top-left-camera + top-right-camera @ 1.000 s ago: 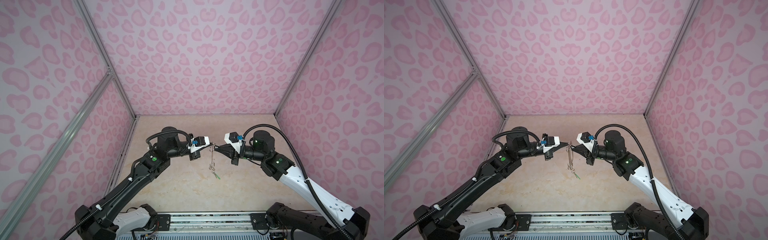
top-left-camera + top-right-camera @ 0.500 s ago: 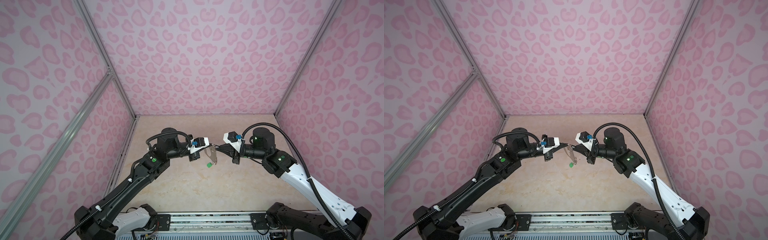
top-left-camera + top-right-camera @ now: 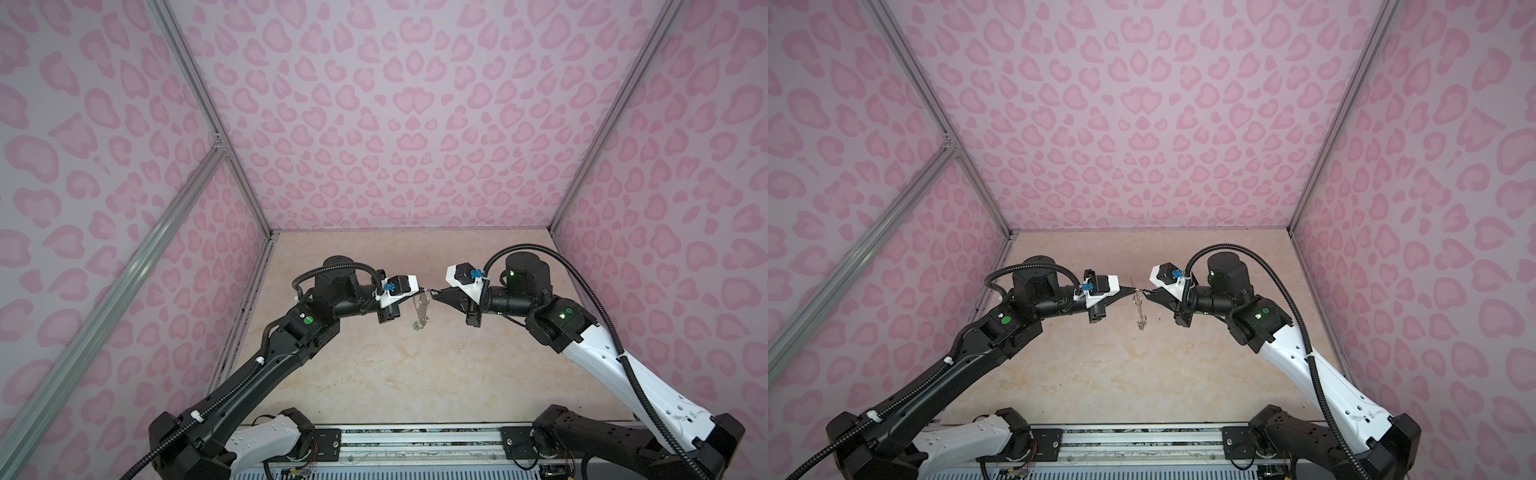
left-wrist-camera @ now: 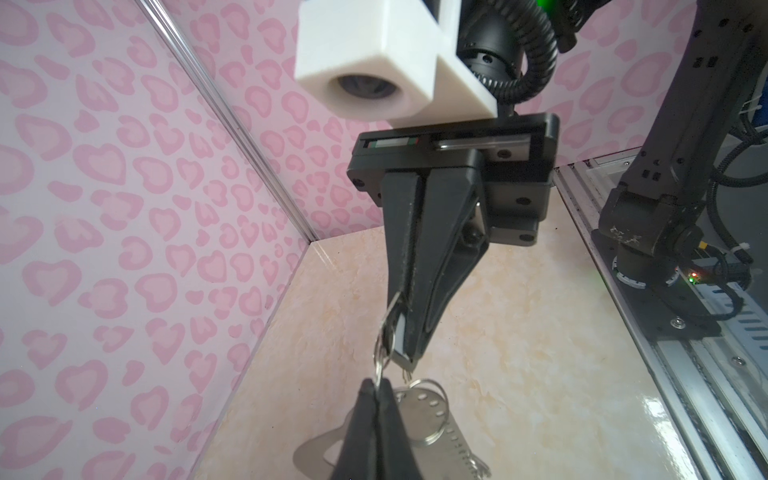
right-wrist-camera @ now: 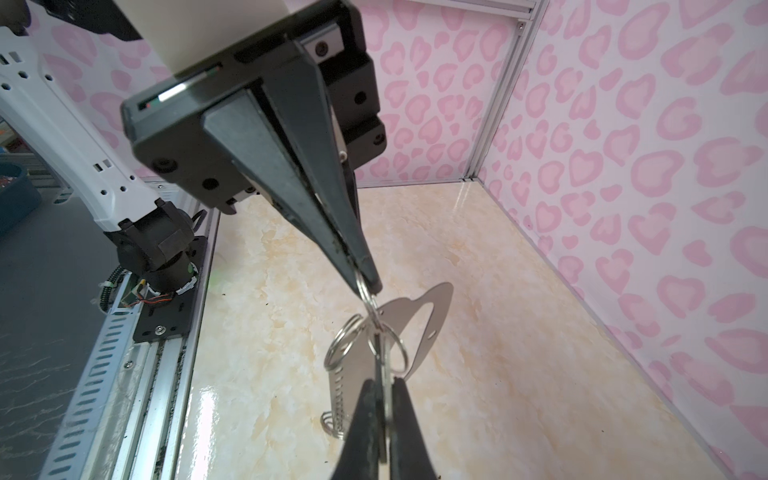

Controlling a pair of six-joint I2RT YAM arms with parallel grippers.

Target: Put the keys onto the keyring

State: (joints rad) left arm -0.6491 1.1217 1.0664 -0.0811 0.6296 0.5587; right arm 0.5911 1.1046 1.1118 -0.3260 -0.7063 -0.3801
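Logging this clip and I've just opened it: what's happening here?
Both arms hold the keyring in the air above the table. The left gripper is shut on one of its split rings. The right gripper is shut on thin metal right beside it, apparently another ring. The plate hangs below them.

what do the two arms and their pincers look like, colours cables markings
The left arm is mostly black with a white base link; the right arm has a long white link. Both carry ribbed black cables and green dots at the joints. At the wrists sit white camera blocks with blue plugs. The left pincer and right pincer have black, tapered wedge fingers.
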